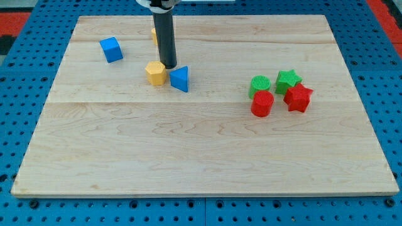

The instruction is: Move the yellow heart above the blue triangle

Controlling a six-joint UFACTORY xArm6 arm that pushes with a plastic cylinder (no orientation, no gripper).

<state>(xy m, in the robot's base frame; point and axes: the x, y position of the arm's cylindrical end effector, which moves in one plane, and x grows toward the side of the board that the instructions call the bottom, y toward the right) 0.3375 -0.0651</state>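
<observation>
A blue triangle lies in the upper left part of the wooden board. A yellow block, six-sided by its look, lies just to the triangle's left, almost touching it. A second yellow block shows near the view's top, mostly hidden behind the rod; its shape cannot be made out. My tip is down on the board just above the gap between the six-sided yellow block and the blue triangle, close to both.
A blue cube lies at the upper left. On the right is a tight cluster: a green round block, a green star, a red cylinder and a red star.
</observation>
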